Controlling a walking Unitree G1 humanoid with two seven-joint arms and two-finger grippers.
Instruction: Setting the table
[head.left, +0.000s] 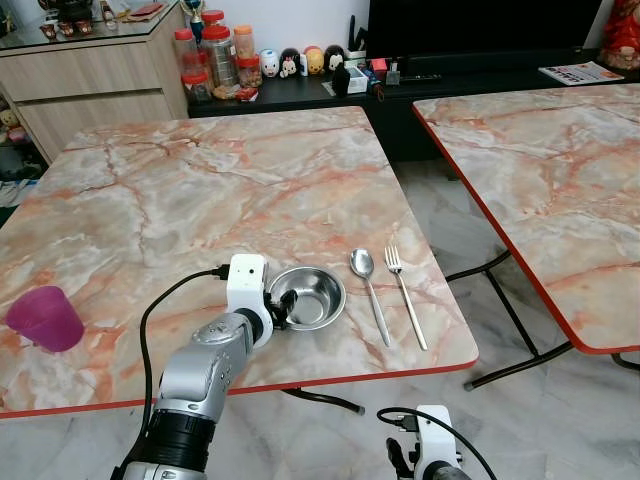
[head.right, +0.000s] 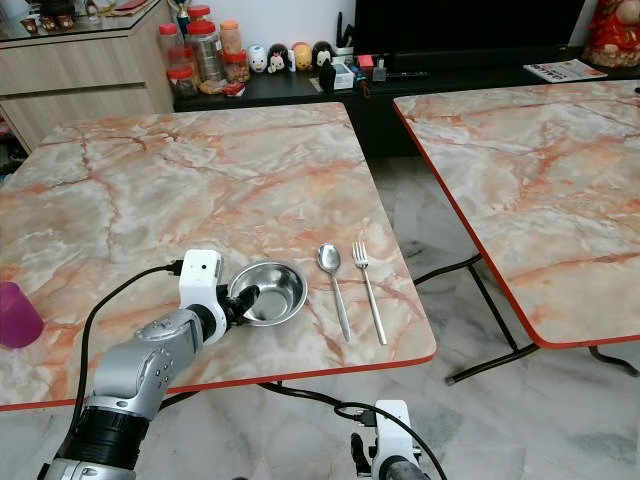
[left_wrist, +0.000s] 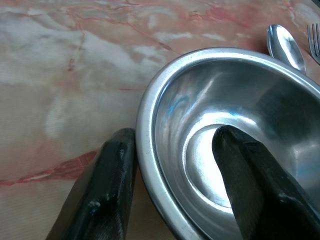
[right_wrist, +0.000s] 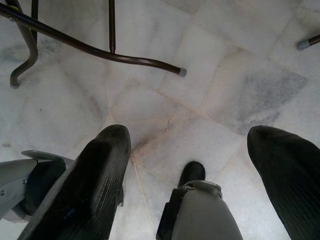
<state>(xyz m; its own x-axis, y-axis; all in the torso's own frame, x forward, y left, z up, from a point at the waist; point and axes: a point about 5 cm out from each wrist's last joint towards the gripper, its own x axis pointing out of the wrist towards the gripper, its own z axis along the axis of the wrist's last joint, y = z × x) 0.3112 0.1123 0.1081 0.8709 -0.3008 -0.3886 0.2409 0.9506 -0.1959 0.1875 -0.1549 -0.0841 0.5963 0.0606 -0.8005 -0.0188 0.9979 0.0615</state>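
Near the bench's front edge your left gripper straddles the steel bowl's rim, fingers spread; spoon and fork lie beside it, purple cup well apart, right gripper spread, idle.

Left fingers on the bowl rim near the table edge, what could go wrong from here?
1. The left gripper straddles the steel bowl at its rim only, one finger inside, one outside; a smooth rim may slip or tip on lifting.
2. The bowl sits close to the table's front edge; a pull toward the robot might drop it.
3. The spoon lies just beside the bowl; sliding it that way could knock spoon and fork.
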